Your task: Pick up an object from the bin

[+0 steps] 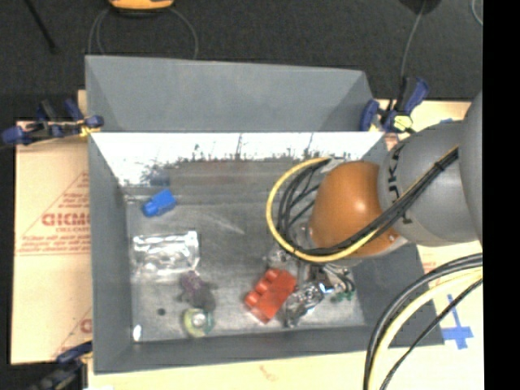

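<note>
One end effector (313, 296) hangs low in the grey bin (219, 104), close to the bin floor, under the arm's round orange cover (349, 210). Its tip looks like a small tangle of metal parts. I cannot tell if it is spread apart or pressed together. I see nothing gripped in it.

Right beside it, on the side away from the arm, lies a red toy block (272, 293) with bumps on top. It sits crooked on the bin floor. I cannot tell if the two touch. The red block is the nearest thing to the end effector, so I think it is the one to pick.

Farther out on that same side are a small purple thing (193, 284) and a round pale-green thing (197, 322), close together. Past them, a bit toward the back wall, lies a clear plastic bag (166, 253). Farthest off, near the back corner, is a little blue block (159, 203).

My guess is that the step now is getting down onto the thing, just before the grab. Next, the end effector needs the red block in its middle. Then it should squeeze the block across its narrow sides and lift straight up. The block sits crooked, so it could slip out.
</note>
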`<state>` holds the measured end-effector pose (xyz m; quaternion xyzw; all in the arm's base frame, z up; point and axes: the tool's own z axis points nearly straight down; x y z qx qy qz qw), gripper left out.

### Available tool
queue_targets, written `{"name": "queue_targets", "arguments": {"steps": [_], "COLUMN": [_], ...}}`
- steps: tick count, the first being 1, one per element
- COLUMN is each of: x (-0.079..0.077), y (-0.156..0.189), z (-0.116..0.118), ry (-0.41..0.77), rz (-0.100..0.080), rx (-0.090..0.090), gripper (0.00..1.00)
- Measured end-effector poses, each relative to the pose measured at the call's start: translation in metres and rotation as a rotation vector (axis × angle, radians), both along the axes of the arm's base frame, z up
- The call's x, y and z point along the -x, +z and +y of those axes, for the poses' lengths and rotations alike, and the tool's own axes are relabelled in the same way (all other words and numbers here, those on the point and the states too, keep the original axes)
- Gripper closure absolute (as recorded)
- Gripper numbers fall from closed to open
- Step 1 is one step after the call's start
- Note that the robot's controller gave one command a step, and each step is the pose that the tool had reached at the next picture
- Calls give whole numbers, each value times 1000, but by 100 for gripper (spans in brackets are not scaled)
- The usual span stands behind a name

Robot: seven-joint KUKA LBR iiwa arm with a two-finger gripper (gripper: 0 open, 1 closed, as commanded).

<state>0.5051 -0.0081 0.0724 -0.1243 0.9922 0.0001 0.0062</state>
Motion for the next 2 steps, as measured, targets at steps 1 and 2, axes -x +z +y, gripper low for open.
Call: {"name": "queue_targets", "arguments": {"steps": [1, 2], "x": [-4, -26], "y": [4, 167], "z": [0, -27], "ry": [4, 336], "rz": [-13, 1], "rx": [1, 7], "gripper": [100, 100]}}
